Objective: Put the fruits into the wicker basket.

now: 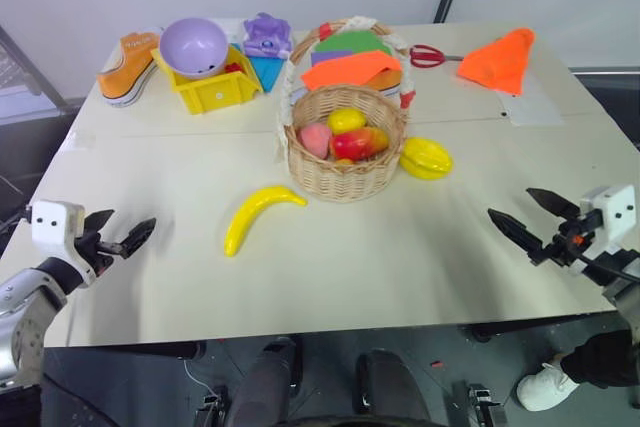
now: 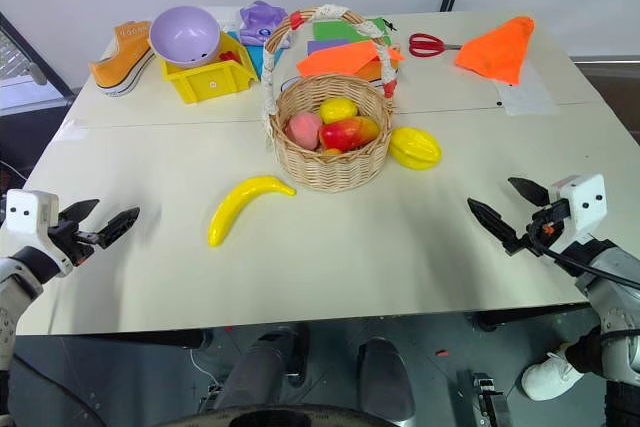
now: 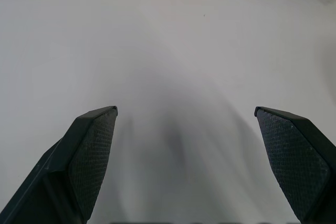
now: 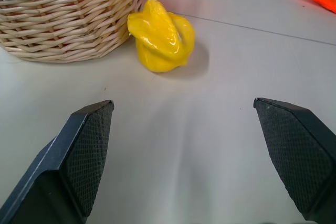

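The wicker basket (image 1: 340,179) stands mid-table and holds a small yellow fruit (image 1: 346,120), a pink one (image 1: 315,139) and a red-orange one (image 1: 360,143). A curved yellow banana (image 1: 258,213) lies on the table in front of it, to its left. The ridged yellow fruit (image 1: 426,158) rests against the basket's right side, and in the right wrist view the ridged fruit (image 4: 160,35) lies ahead beside the basket wall (image 4: 63,19). My left gripper (image 1: 130,222) hovers open near the table's front left, well left of the banana. My right gripper (image 1: 511,202) hovers open at the front right, empty.
At the back stand a yellow bin (image 1: 215,92) with a lavender bowl (image 1: 193,45) on it, an orange shoe (image 1: 128,67), a purple toy (image 1: 267,35), coloured sheets (image 1: 350,62), red scissors (image 1: 430,55) and an orange cloth cone (image 1: 502,59). The banana lies between the grippers.
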